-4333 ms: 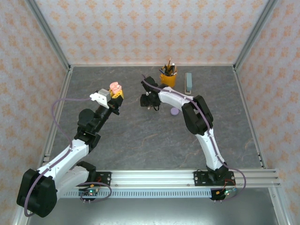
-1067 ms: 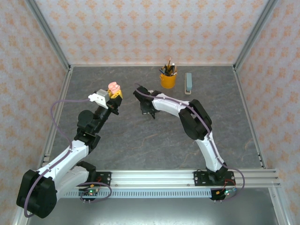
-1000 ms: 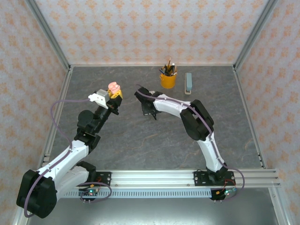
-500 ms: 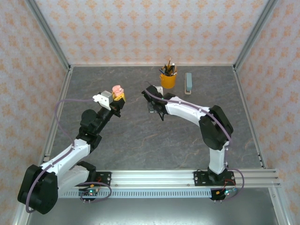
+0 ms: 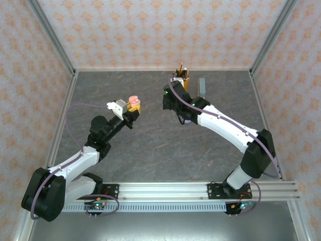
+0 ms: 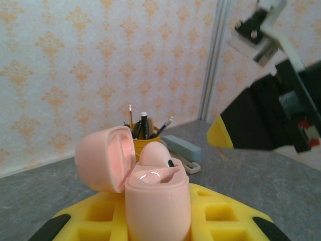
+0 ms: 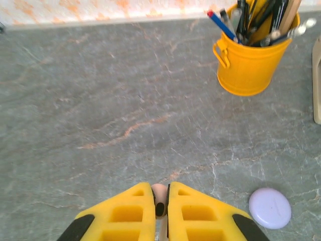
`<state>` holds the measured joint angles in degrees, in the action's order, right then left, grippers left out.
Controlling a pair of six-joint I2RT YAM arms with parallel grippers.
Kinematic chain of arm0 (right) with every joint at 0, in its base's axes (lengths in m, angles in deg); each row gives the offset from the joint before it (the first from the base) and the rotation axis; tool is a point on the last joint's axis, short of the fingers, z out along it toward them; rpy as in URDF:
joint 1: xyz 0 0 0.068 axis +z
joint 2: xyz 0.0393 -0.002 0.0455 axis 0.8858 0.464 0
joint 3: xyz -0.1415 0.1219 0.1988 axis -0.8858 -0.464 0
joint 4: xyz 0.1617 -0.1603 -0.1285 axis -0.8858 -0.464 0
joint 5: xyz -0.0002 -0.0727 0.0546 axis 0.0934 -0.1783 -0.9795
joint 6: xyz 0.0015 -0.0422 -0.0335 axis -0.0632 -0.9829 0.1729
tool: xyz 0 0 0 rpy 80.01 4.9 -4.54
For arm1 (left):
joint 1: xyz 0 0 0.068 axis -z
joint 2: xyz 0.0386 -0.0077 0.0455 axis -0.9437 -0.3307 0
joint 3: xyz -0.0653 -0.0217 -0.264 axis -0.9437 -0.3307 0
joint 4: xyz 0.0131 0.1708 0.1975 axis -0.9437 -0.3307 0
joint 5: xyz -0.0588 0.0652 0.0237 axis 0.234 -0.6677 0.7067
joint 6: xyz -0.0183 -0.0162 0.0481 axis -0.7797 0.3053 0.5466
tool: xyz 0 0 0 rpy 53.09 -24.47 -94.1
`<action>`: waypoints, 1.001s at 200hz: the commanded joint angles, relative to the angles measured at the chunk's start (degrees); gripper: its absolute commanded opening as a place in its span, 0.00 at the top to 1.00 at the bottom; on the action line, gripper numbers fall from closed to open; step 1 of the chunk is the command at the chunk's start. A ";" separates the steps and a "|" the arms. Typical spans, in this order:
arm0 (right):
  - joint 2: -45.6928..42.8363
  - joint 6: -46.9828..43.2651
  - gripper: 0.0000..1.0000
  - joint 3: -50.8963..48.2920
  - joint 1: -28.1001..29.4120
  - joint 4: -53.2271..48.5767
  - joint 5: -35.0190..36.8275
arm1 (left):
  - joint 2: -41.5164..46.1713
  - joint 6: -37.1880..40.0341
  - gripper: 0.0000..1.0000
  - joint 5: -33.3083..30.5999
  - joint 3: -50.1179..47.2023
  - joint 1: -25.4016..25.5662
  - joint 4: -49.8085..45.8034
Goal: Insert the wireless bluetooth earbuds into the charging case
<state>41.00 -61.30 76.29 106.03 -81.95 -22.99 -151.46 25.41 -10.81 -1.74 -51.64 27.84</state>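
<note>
My left gripper (image 5: 133,107) is shut on an open pale pink charging case (image 6: 156,198), holding it upright above the table with its lid (image 6: 103,158) swung to the left. One pink earbud (image 6: 156,154) sits in the case's far socket, and the near socket looks hollow. My right gripper (image 7: 161,199) is shut on a second pink earbud (image 7: 158,191), pinched between its yellow fingertips above the table. In the top view the right gripper (image 5: 169,104) hangs to the right of the case, apart from it. Its yellow finger (image 6: 221,136) shows in the left wrist view.
A closed lilac disc case (image 7: 270,208) lies on the table right of my right gripper. A yellow pencil cup (image 7: 253,55) (image 5: 181,79) and a grey-green stapler (image 5: 201,87) stand at the back. Patterned walls enclose the grey table (image 5: 150,150).
My right arm has swung right and toward the back, stretching out with the earbud. My left gripper has carried the pink case a little to the right. My left grip is unchanged, while my right gripper has closed on the earbud.
</note>
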 commanded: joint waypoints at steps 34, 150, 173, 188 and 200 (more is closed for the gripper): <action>-5.94 -3.42 0.89 2.55 0.00 4.60 -5.19 | -0.16 5.69 1.00 4.36 2.36 3.74 0.11; -15.75 -4.61 0.89 -6.55 0.60 25.92 -15.50 | -8.32 6.13 1.00 0.41 9.08 7.65 6.56; -16.80 -5.14 0.89 -9.03 0.70 29.67 -17.06 | -10.20 5.96 1.00 -0.04 11.27 8.26 7.05; -17.00 -5.52 0.89 -10.20 0.70 31.29 -17.99 | -11.32 6.08 1.00 0.18 12.71 8.60 6.99; -17.00 -5.61 0.89 -11.07 0.78 32.83 -18.86 | -12.23 6.12 1.00 0.40 13.71 8.96 7.87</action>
<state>25.24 -65.54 66.98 106.36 -55.85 -38.84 -162.52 31.18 -9.85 8.69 -43.49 30.83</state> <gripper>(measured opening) 0.112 0.219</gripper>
